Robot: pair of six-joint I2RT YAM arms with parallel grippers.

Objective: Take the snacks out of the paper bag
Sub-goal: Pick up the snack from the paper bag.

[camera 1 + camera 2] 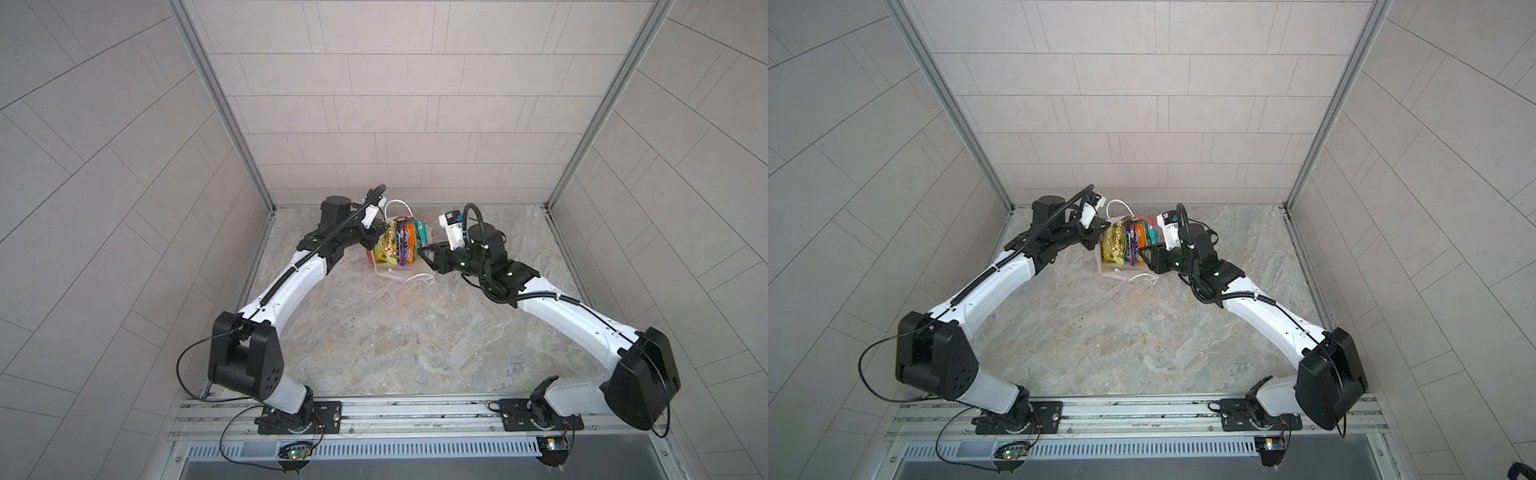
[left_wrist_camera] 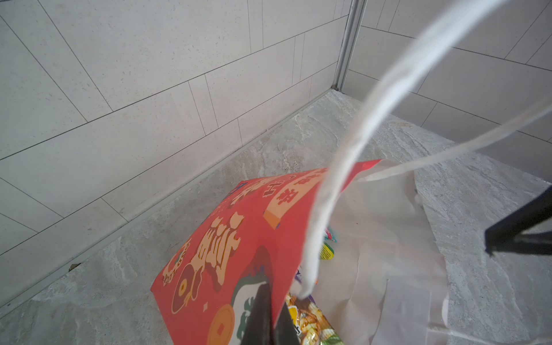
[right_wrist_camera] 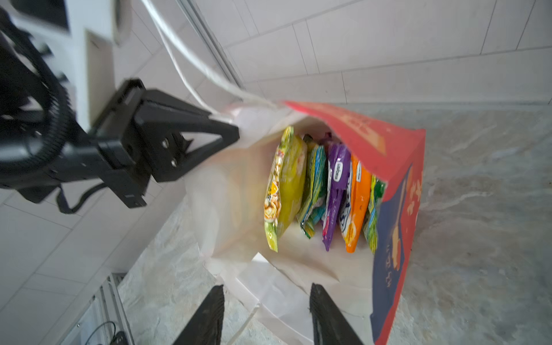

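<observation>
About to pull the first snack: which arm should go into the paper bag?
Right. The right claw is open at the paper bag mouth, facing the snacks; the left claw is shut on the bag's rim, holding it open.

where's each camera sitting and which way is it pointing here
Top views: high over the front rail, looking down at the table; left arm, right arm, paper bag between them.
Left wrist: on the left arm, facing the bag's red outside; left gripper shut on its rim.
Right wrist: on the right arm, facing into the bag at the snacks; right gripper open.
Shared: both wrist views show the bag and the left gripper.
</observation>
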